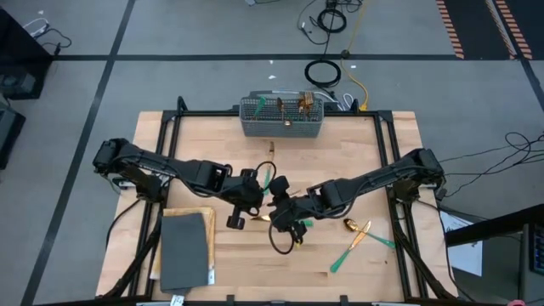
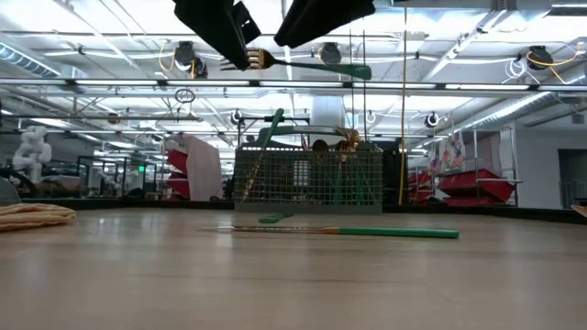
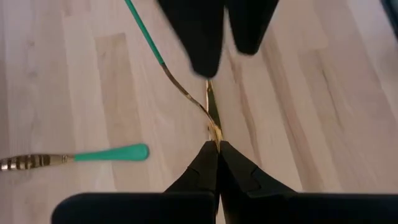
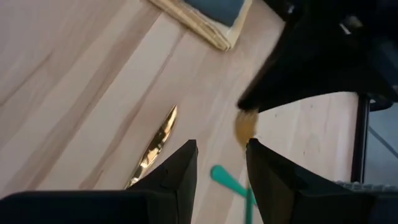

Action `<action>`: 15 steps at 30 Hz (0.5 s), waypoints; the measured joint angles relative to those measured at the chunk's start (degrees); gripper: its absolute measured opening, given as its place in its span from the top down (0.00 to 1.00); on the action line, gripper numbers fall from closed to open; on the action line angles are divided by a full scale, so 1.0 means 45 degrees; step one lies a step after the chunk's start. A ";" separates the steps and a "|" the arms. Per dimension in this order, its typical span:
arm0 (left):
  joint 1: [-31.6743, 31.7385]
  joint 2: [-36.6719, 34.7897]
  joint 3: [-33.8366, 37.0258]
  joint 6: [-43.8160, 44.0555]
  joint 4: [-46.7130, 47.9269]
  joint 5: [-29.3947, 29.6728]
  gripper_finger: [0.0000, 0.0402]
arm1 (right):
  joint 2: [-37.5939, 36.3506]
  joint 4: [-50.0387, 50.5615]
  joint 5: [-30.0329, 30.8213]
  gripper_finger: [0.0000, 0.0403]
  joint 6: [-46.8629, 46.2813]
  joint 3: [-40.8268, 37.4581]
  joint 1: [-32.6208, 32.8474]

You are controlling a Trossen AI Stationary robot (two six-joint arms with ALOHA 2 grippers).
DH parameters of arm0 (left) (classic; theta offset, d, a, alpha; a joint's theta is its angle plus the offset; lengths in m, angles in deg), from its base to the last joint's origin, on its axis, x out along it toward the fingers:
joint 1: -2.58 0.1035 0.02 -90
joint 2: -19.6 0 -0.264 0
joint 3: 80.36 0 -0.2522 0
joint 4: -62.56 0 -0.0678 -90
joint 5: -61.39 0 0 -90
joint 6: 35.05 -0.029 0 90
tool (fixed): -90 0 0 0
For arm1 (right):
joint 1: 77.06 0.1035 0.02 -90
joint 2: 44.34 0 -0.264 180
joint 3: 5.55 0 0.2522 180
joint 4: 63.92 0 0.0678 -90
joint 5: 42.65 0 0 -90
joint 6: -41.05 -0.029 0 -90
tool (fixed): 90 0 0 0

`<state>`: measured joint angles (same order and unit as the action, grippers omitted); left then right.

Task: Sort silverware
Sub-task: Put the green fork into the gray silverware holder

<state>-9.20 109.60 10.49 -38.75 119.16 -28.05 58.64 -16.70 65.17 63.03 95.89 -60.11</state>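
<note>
Gold at the head and teal along the handle, a fork (image 2: pixel 303 66) hangs in the air above the table (image 1: pixel 238 272). The left gripper (image 3: pixel 214 146) has its fingers pressed together on the gold head, and the handle runs out away from the fingertips. Just beyond those fingertips waits the right gripper (image 4: pixel 221 158), its own fingers apart and holding nothing, in what looks like a hand-over or a re-grip. Directly below the right fingers lies a knife (image 4: pixel 155 146), flat on the wood. Farther out, on the side of the right arm, a few loose pieces (image 1: pixel 344 255) lie scattered, well apart from both grippers. Beyond the fingers, at the far edge of the table, stands the wire basket (image 1: pixel 282 127) with several teal handles and gold heads already upright in its compartments; which kind sits in which compartment cannot be told. A grey pad (image 1: pixel 183 246) lies near the left arm. By this showing the sorting of the silverware is partly done: one piece is in hand, and at least a handful are left on the wood.
</note>
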 joint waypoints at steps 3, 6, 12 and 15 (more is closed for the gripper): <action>-0.0074 0.0003 0.0000 -0.0005 -0.0353 -0.0056 1.00 | 0.0022 -0.0108 0.0010 0.68 -0.0224 0.0005 -0.0134; -0.0077 0.0005 0.0000 -0.0021 -0.0462 -0.0063 1.00 | 0.0029 -0.0231 0.0010 0.69 -0.0263 0.0005 -0.0225; -0.0067 0.0005 0.0000 -0.0238 -0.0698 -0.0063 1.00 | 0.0029 -0.0354 -0.0059 0.75 -0.0398 0.0005 -0.0343; -0.0062 0.0005 0.0000 -0.0267 -0.0789 -0.0060 1.00 | 0.0029 -0.0356 -0.0425 0.80 -0.0570 0.0005 -0.0392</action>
<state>-9.48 109.62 10.49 -39.95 115.61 -28.32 58.77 -18.30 63.26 60.46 95.91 -61.87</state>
